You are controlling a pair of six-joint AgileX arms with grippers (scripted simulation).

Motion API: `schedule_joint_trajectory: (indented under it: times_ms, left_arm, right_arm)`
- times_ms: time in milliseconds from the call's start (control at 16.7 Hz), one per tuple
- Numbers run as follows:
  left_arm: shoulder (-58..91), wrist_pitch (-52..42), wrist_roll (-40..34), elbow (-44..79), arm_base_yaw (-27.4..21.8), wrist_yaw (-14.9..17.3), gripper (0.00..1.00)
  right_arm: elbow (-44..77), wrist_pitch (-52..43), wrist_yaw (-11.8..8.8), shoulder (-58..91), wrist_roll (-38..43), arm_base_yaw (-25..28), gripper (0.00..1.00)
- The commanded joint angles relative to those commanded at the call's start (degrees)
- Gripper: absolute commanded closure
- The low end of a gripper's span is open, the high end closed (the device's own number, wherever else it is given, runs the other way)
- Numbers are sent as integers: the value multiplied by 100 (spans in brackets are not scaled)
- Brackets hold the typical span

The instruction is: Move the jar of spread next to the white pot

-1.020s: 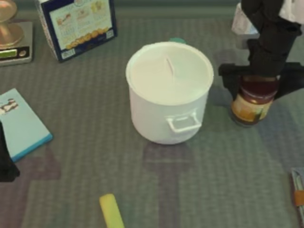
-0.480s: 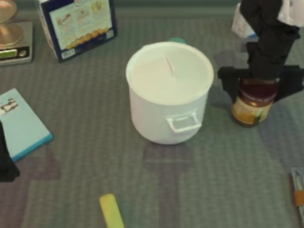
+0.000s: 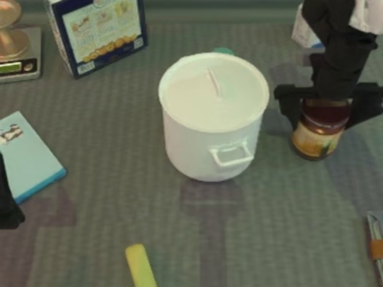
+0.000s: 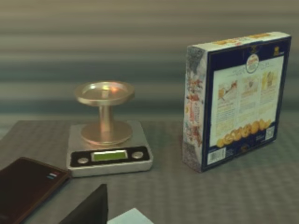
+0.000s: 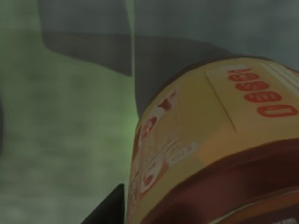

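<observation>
Grey-green woven table (image 3: 108, 197), dim ribbed wall behind. Large white cylindrical pot w/ flat lid (image 3: 212, 113) sits about centre. At its 3 o'clock, just beside but apart, stands the small dark-brown glass jar w/ orange-yellow label (image 3: 318, 133), upright on the table. Right gripper (image 3: 328, 103) is over the jar's lid, black fingers closed on it from either side; jar gripped, hard to tell from above. Left arm (image 3: 7, 200) parked at 9 o'clock edge. Blue-and-white carton (image 3: 99, 33) at 11 o'clock.
</observation>
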Motion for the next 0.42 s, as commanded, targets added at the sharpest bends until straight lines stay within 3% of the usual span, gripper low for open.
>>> schedule_joint_trajectory:
  times_ms: [120,420]
  left_arm:
    - [0,0,0,0,0,0,0]
    - [0,0,0,0,0,0,0]
  right_arm:
    - [0,0,0,0,0,0,0]
    - [0,0,0,0,0,0,0]
